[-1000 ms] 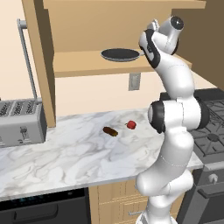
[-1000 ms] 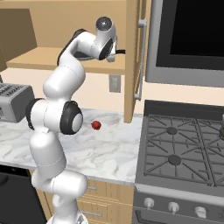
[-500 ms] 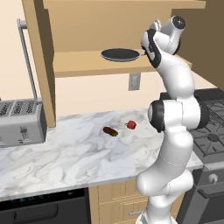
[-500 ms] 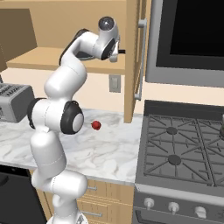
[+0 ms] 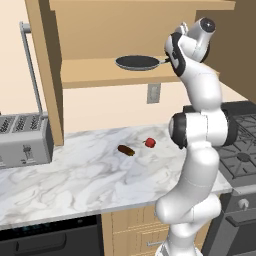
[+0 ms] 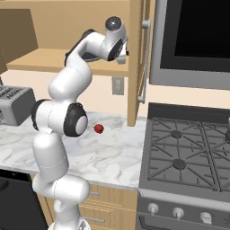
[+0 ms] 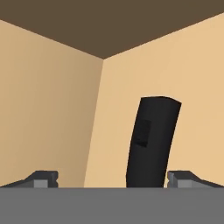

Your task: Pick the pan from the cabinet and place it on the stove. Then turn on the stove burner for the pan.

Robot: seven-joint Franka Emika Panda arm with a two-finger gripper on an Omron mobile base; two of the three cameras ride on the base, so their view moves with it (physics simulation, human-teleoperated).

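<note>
The pan (image 5: pixel 137 62) lies on the shelf of the open cabinet (image 5: pixel 90 73), its thin black handle pointing right toward my raised hand. In the hand view the handle (image 7: pixel 151 144) rises between my fingertips, closer to the right one (image 7: pixel 186 178). My gripper (image 7: pixel 113 179) is open with its jaws wide apart, and neither fingertip visibly touches the handle. From the right base view my arm hides the pan on the cabinet (image 6: pixel 40 60) shelf. The stove (image 6: pixel 188 152) is at the right with bare grates, and its edge also shows as the stove (image 5: pixel 242 135) in the left base view.
A toaster (image 5: pixel 22 140) stands at the counter's left end. A small red item (image 5: pixel 149 142) and a brown one (image 5: pixel 126 150) lie on the marble counter. The cabinet door (image 6: pixel 137 58) with its grey bar handle hangs open beside the stove. Stove knobs (image 6: pixel 178 212) line the silver front.
My wrist has crept a little further toward the pan handle. The jaws have stayed open and the pan has not moved.
</note>
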